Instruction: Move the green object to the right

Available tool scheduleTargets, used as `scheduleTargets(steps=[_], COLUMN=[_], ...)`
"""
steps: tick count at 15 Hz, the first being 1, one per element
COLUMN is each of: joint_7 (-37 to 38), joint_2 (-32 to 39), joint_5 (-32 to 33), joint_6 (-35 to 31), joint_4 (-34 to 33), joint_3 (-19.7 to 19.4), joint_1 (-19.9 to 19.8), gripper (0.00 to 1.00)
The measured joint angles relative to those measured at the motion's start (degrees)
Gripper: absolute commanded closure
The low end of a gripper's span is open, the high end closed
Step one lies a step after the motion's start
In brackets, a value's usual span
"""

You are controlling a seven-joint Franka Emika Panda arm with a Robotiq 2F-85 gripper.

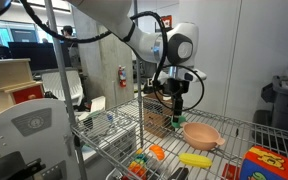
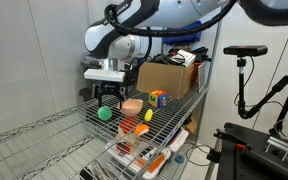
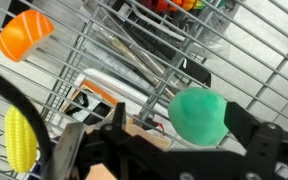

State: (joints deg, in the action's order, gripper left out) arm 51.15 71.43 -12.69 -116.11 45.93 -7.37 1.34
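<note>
While the frame's lower edge crops the gripper, its jaws stand wide; the green object, a plain rounded dome, lies lower right in the wrist view on the wire shelf.

A: How many on the wire worktop?
B: One green object, one pink bowl, one long yellow toy.
A: Boxes?
B: One cardboard box, one colourful cube (the small orange pieces are too blurred to count).
</note>
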Motion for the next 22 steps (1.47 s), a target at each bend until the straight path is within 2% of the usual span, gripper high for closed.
scheduleTargets(steps=[5, 11, 12, 13, 17, 22], joint_7=[-0.01, 1.74, 2.55, 3.36, 6.07, 8.17], joint_2=[7.82, 12.01, 12.63, 13.14, 13.68, 13.63], joint_5=[0.33, 3.87, 4.61, 5.24, 7.36, 8.19], joint_6=[-0.01, -0.49, -0.71, -0.93, -3.08, -3.69], joint_4=[-10.64, -17.34, -18.49, -19.37, -19.38, -18.71], joint_3=[0.18, 0.71, 0.69, 0.64, 0.61, 0.62], joint_1=[0.2, 0.32, 0.31, 0.31, 0.26, -0.28], gripper=[0.0, 0.0, 0.25, 0.26, 0.58, 0.91])
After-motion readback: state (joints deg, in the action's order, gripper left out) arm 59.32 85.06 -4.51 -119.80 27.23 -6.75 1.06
